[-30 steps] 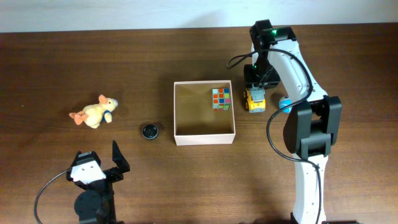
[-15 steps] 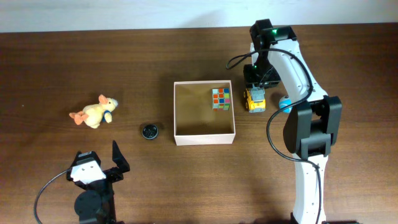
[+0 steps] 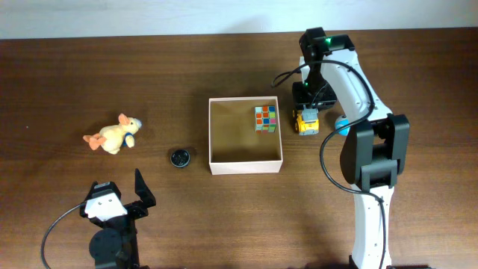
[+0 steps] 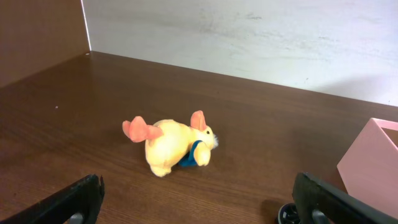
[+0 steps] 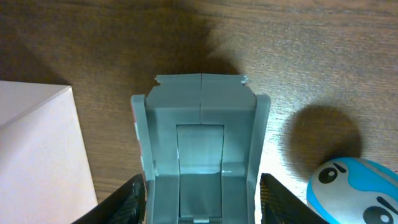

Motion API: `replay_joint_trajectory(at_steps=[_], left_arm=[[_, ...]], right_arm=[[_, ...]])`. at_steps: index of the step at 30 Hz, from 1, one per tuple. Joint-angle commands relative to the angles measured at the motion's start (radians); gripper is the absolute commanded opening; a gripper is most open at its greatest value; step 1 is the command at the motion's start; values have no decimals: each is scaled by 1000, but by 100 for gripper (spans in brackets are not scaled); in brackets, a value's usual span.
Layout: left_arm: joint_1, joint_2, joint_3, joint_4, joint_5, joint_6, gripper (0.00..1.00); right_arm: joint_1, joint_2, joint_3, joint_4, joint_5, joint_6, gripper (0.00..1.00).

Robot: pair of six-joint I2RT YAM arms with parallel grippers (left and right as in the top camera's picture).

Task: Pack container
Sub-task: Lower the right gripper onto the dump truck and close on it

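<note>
The container (image 3: 246,166) is a square white-walled box with a tan inside at mid-table; a coloured puzzle cube (image 3: 265,118) lies in its far right corner. A yellow toy truck (image 3: 306,122) stands just outside the right wall. My right gripper (image 3: 306,110) is over it. In the right wrist view the fingers (image 5: 203,208) straddle the truck's grey bed (image 5: 200,143), with the container wall (image 5: 37,155) to the left. My left gripper (image 3: 122,191) is open and empty at the near left, and its fingers show in the left wrist view (image 4: 199,202).
A yellow plush duck (image 3: 113,135) (image 4: 171,146) lies at the left. A small black round thing (image 3: 179,158) (image 4: 287,214) sits left of the container (image 4: 373,165). A blue and white round toy (image 3: 342,122) (image 5: 354,186) lies right of the truck.
My right gripper has shifted slightly nearer and lower over the toy truck. The left arm and the other things have not moved.
</note>
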Motion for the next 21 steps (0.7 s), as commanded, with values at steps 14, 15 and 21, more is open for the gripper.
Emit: replay_joint_trajectory(at_steps=[14,15,21], left_arm=[[6,-1,-8,4,18,2,99],[6,-1,-8,3,18,2,99],[6,-1,-8,3,18,2,99]], right_arm=[[-4,-5,-33,30,16,-11,53],[-4,-5,-39,32,16,-11,53],[-4,-5,-60,37,16,-11,53]])
